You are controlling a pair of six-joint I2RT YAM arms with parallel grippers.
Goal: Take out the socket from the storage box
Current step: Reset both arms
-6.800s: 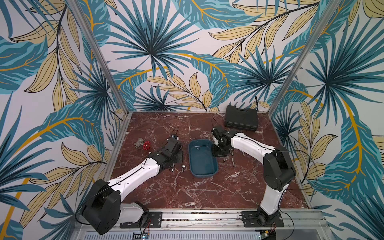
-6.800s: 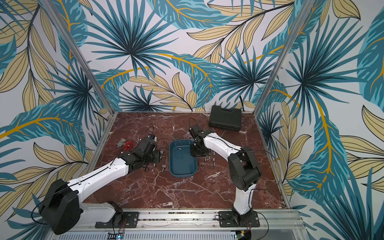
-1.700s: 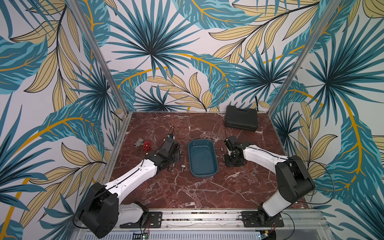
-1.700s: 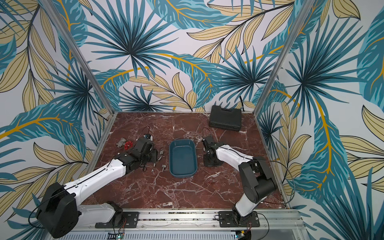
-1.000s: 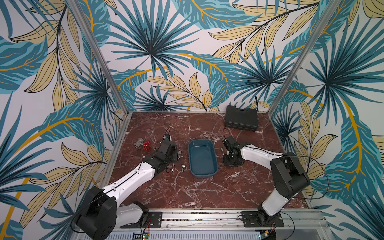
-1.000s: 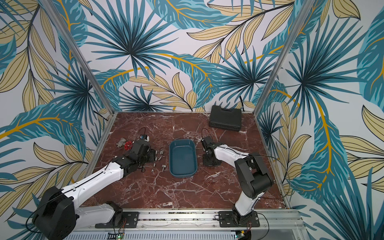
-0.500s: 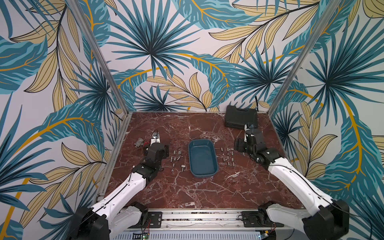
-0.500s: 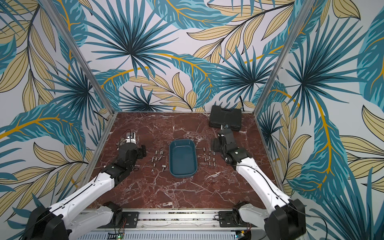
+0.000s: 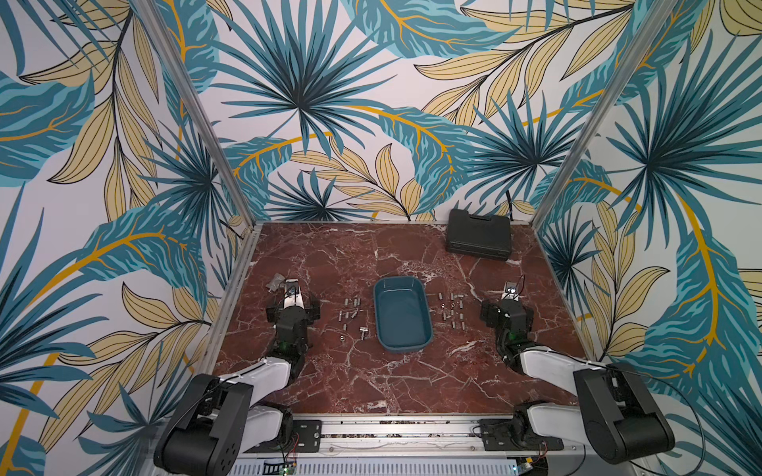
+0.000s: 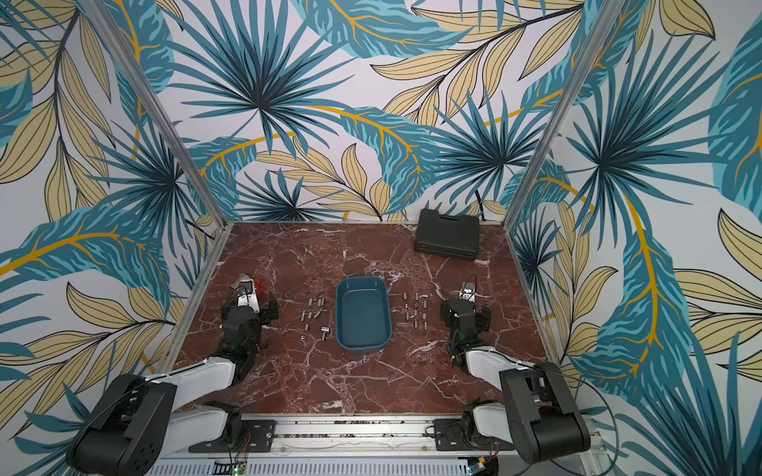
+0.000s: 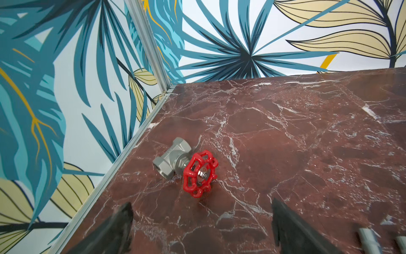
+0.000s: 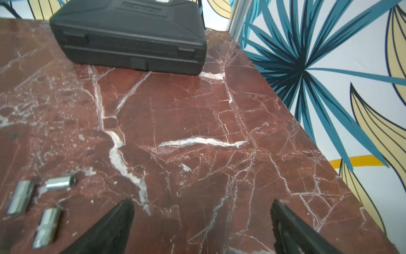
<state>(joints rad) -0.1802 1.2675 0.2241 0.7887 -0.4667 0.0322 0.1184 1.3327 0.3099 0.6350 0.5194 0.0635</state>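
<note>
my left pincer (image 11: pixel 202 204) and right pincer (image 12: pixel 202 203), each with jaws apart and empty, flank the shallow teal-blue plastic storage box (image 9: pixel 402 325), small steel sockets (image 12: pixel 60 184) lying outside it.

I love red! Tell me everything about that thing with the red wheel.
The grey metal valve with a red handwheel lies on its side on the dark red marble tabletop, near the wall. Its dull silver body has an open round end; the spoked wheel holds a shiny middle nut. Only the table touches it.
</note>
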